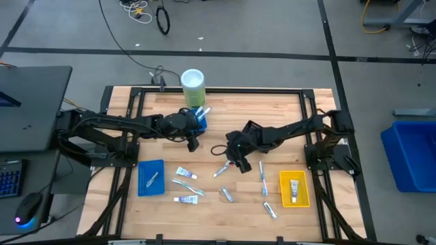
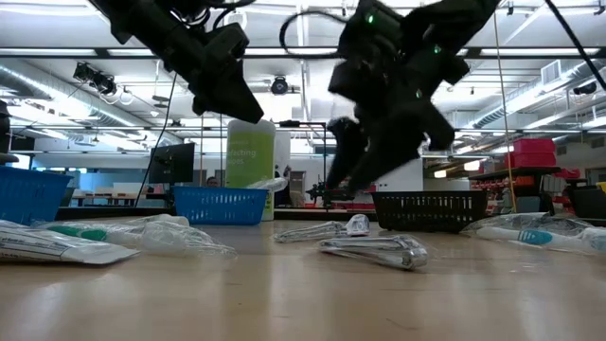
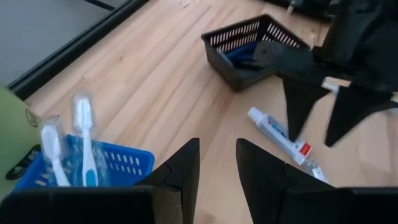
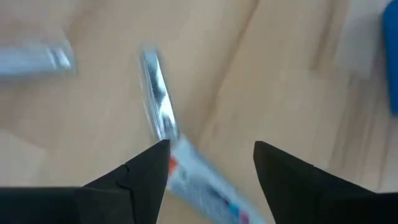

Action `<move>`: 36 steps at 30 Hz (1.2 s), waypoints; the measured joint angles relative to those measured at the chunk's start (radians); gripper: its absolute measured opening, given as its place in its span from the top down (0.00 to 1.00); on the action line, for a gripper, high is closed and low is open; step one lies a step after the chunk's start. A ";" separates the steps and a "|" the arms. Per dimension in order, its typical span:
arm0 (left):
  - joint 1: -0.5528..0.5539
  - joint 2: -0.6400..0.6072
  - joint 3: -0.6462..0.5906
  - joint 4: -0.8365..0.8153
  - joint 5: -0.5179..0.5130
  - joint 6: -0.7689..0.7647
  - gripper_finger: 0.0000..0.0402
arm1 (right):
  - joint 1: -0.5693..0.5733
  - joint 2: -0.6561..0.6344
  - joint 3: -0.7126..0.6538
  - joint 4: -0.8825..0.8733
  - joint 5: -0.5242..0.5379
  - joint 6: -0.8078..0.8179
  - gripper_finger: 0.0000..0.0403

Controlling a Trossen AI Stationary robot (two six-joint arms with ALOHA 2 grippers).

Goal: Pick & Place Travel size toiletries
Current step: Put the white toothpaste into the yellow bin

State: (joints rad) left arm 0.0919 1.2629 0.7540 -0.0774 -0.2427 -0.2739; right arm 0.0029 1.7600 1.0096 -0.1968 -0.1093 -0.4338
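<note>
right gripper [image 1: 235, 162]: hangs just above the middle of the table, fingers spread wide and holding nothing. in the right wrist view a white tube [image 4: 202, 183] with blue and red print lies on the wood between and below the 2 fingers, with a clear-wrapped item [image 4: 157, 99] lying just beyond it.
left gripper [image 1: 193, 141]: raised over the back-left part of the table, beside the small blue basket [image 1: 199, 120]. its 2 fingers [image 3: 180, 174] stand a narrow gap apart, with nothing between them.
small blue basket: at the back of the table, touching or just beside the tall green-and-white cylinder [image 1: 193, 84]. 2 toothbrushes [image 3: 83, 137] stand upright in it.
black basket [image 3: 242, 46]: on the wood near the right arm, with dark blue items inside; what they are i cannot tell.
blue tray [image 1: 150, 177]: front-left of the table, 1 wrapped item lying in it.
yellow tray [image 1: 294, 188]: front-right of the table, 1 white tube lying in it.
loose toiletries: 3 lie right of the blue tray, the nearest a tube [image 1: 187, 174]; more lie scattered between the right gripper and the yellow tray, among them a slim wrapped item [image 1: 261, 170]. in the low view a wrapped item [image 2: 374, 249] rests flat on the wood in the foreground.
table [image 1: 225, 211]: pale wood in a black frame.
</note>
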 joint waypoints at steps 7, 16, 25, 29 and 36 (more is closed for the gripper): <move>0.000 0.000 0.000 -0.002 -0.010 -0.002 0.72 | -0.005 0.063 0.000 -0.078 0.023 -0.041 0.37; 0.000 0.000 0.000 -0.001 -0.028 0.001 0.72 | -0.007 0.092 0.002 -0.073 0.035 -0.152 0.40; 0.001 0.000 0.000 -0.003 -0.030 0.001 0.72 | -0.007 0.114 0.003 -0.084 0.006 -0.078 0.63; 0.001 0.000 0.000 -0.003 -0.030 0.001 0.72 | -0.008 0.116 0.002 -0.074 -0.021 -0.034 0.72; 0.001 0.000 0.000 -0.003 -0.030 0.029 0.72 | 0.016 0.087 -0.004 -0.025 -0.036 0.165 0.75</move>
State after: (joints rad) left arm 0.0925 1.2629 0.7540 -0.0799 -0.2726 -0.2446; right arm 0.0187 1.8466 1.0051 -0.2217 -0.1456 -0.2692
